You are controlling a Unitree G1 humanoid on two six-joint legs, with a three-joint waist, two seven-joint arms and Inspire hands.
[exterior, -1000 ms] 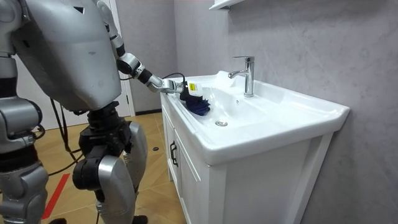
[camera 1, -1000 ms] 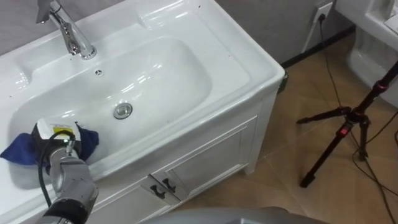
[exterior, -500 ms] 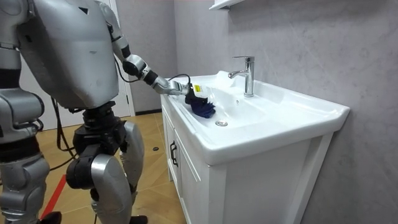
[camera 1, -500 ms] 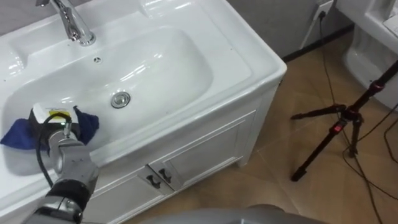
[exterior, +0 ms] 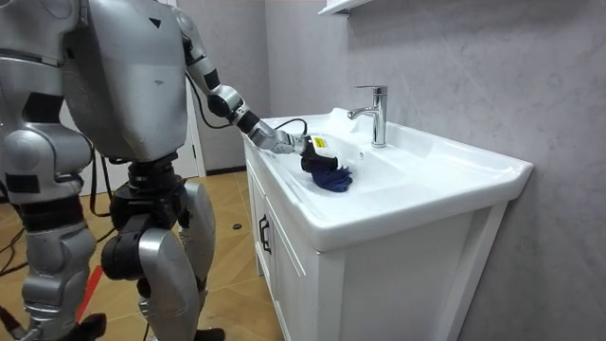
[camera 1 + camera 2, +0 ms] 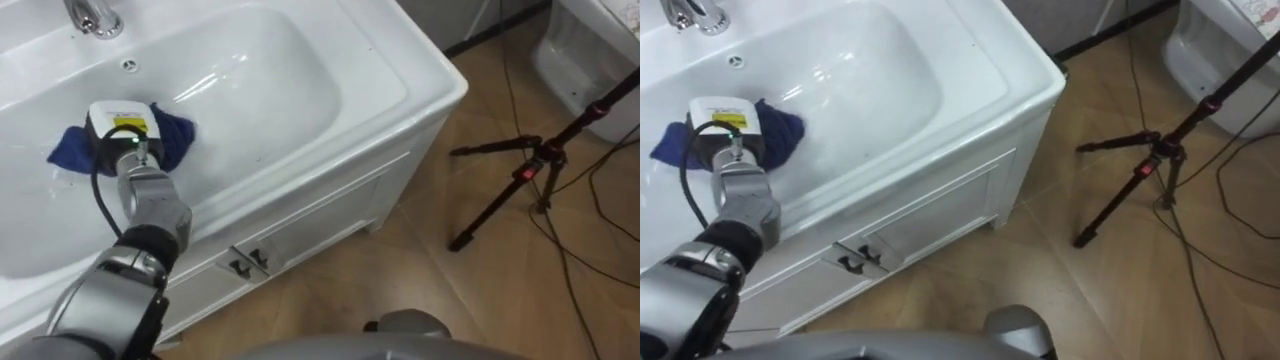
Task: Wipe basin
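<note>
Left eye view: the left hand [image 6: 128, 148] sits on top of a blue cloth [image 6: 70, 150] down in the basin [image 6: 260, 90], with the arm reaching in from the 7 o'clock corner. The cloth lies bunched on the bowl's floor, spilling out from under the hand toward 9 and 2 o'clock. The tap [image 6: 90, 15] stands at about 11 o'clock from it. From above the hand's own back covers its grip, and the room view is too distant to help. So I cannot tell whether the hand clasps the cloth or only bears down on it, though it seems at least to be pressing it against the bowl.

The robot stands at the front of the cabinet [image 6: 300, 230], leaning its arm over the rim. A tripod [image 6: 520, 175] stands on the floor [image 6: 430, 290] well apart at 3 o'clock.

The wiping stroke looks to be in hand, with the cloth in the bowl's middle-left. Most of the bowl toward 3 o'clock and the sloping walls probably remain to be covered. The next move calls for dragging the cloth toward 3 o'clock with steady downward pressure, so it does not slip free.
</note>
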